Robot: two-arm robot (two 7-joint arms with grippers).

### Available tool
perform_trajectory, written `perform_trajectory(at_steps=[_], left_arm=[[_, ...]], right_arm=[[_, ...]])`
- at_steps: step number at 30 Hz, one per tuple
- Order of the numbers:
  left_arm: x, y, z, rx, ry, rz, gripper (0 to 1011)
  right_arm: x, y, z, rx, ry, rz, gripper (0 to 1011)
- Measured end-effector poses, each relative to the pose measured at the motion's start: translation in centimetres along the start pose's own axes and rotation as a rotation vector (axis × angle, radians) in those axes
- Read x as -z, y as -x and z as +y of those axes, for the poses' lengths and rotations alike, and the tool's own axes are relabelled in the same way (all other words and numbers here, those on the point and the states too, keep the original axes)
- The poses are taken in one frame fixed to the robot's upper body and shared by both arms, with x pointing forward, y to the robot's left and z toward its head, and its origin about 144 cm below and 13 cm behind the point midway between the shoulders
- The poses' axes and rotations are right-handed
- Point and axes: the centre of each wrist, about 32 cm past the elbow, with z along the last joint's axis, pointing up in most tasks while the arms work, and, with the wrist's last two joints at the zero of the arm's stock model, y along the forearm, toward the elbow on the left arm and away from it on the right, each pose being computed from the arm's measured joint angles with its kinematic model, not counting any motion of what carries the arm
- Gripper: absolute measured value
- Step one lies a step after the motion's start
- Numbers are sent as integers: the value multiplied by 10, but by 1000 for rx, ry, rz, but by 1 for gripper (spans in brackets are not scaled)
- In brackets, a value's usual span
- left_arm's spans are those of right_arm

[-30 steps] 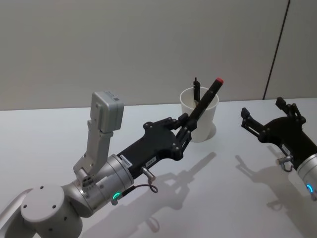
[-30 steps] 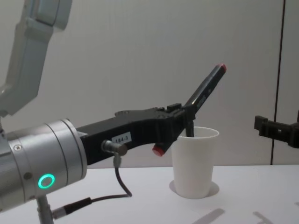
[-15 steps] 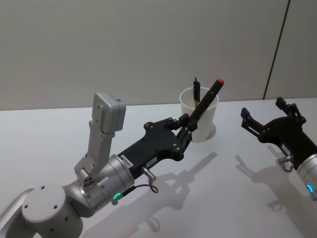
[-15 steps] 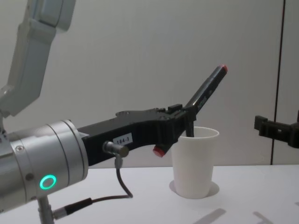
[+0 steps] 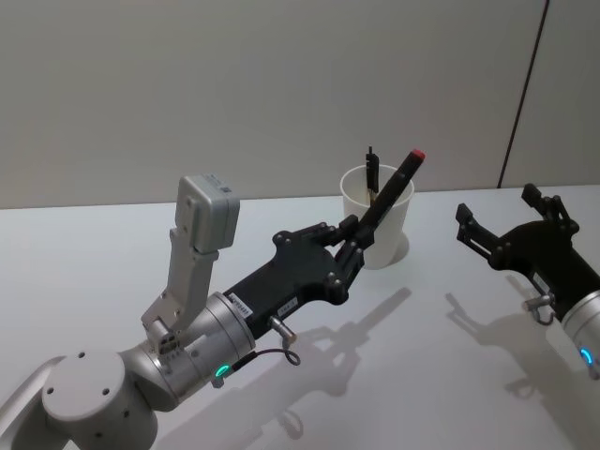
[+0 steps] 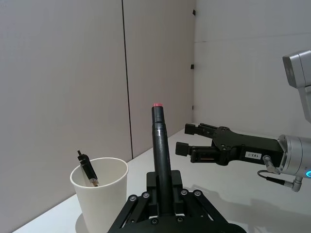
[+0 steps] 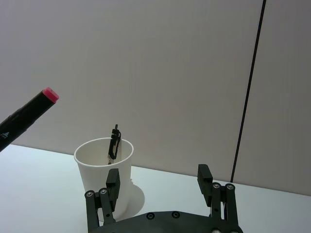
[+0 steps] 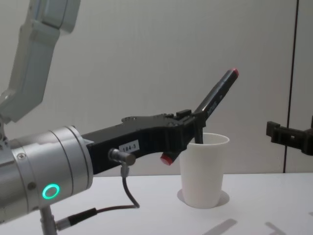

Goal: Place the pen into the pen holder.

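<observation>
Left claw [image 5: 354,236] clenched on black marker pen [image 5: 394,186]: long axis tilted, red-capped tip up, beside pen holder [image 5: 389,241] rim, outside it. Pen holder: tapered white paper cup on table [image 5: 422,356]. Right claw [image 5: 497,204] spread, right of pen holder.

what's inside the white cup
One thin black pen leans in the cup, top sticking out. Its lower part and the cup's floor are hidden by the wall. The marker in the left gripper is outside it.

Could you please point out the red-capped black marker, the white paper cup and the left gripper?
The red-capped black marker [image 8: 214,95]: chest view, upper barrel.
The white paper cup [image 8: 203,171]: chest view, side wall.
The left gripper [image 5: 356,236]: head view, midway between its fingertips.
</observation>
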Motion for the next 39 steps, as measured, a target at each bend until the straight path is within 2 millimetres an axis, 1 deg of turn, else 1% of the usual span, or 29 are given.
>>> perform_trajectory(at_steps=[39], left_arm=[[0, 0, 0, 0, -1, -1, 170]], right_arm=[[0, 0, 0, 0, 0, 0, 1001]])
